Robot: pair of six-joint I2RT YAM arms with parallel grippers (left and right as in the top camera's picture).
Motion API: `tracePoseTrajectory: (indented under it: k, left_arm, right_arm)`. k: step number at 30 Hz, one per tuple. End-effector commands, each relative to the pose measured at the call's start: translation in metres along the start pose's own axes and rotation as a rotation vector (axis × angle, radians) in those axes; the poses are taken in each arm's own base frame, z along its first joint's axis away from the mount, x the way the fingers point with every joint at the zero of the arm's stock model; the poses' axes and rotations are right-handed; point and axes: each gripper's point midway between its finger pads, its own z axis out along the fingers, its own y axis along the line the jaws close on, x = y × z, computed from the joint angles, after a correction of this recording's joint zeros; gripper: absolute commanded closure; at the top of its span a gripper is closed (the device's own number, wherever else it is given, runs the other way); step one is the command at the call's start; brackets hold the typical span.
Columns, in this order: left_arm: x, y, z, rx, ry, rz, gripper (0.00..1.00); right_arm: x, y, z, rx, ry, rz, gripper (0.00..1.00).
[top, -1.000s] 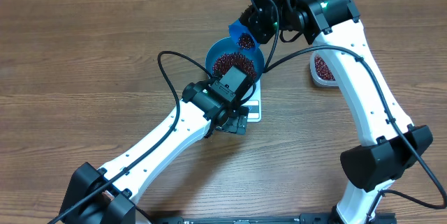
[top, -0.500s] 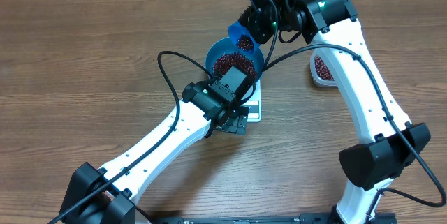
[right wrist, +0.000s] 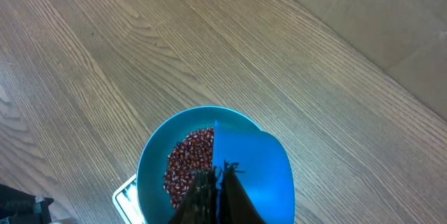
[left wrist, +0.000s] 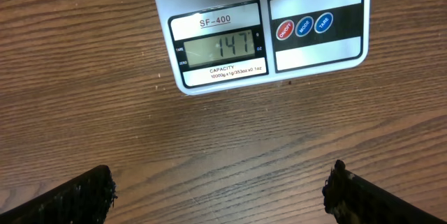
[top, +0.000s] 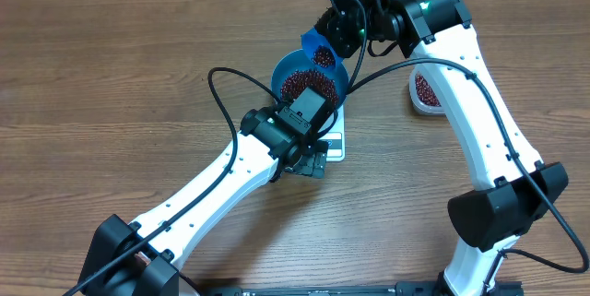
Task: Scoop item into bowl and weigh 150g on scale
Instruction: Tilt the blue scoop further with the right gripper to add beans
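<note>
Blue bowl point(top: 277, 73) of red-brown beans point(top: 309, 82) sits on the scale point(left wrist: 318, 49) toward the table's point(top: 111, 56) far edge; the right gripper point(top: 334, 38), clamped on a bean-laden scoop point(top: 318, 49), holds it over the rim for topping up, while the left gripper point(left wrist: 220, 189), fingers point(left wrist: 77, 196) wide and empty, faces the display point(left wrist: 220, 46).

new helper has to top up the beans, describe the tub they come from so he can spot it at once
On the wooden table, look to the right side, under the white forearm of the right arm. Half tucked beneath it sits the tub, low, with a pale rim and red-brown beans inside. Unlike the blue bowl on the scale to its left, it is not blue and rests directly on the table.
</note>
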Motion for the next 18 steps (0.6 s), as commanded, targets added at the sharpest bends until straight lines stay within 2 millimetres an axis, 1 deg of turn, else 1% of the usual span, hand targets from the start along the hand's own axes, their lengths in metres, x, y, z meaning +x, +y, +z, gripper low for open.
tracePoseTrajectory:
  k: [1,5,11,12,14,16,18]
  left_arm:
    - [-0.008,0.001,-0.009,0.003,-0.037,-0.024,0.01]
    - [-0.008,0.001,-0.009,0.003,-0.037,-0.024,0.0]
    - [-0.008,0.001,-0.009,0.003,-0.037,-0.024,0.0]
    - [-0.008,0.001,-0.009,0.002,-0.037,-0.024,0.0]
    - [-0.008,0.001,-0.009,0.002,-0.037,-0.024,0.0]
    - [-0.008,0.001,-0.009,0.002,-0.037,-0.024,0.01]
    - [-0.008,0.001,-0.009,0.003,-0.037,-0.024,0.0]
  right_arm:
    - [-0.008,-0.001,-0.005,0.007,-0.024,-0.004,0.96]
    - [-0.009,0.002,-0.005,-0.007,-0.028,0.006,0.96]
    - [-0.01,-0.001,-0.006,0.001,-0.035,0.007,0.96]
    - [-0.01,0.001,-0.006,-0.01,-0.037,0.007,0.96]
    - [-0.012,0.012,-0.006,-0.064,-0.047,0.001,0.96]
    - [-0.01,0.019,-0.004,-0.079,-0.037,-0.038,0.96]
    - [-0.006,0.009,-0.004,-0.02,-0.013,-0.05,0.96]
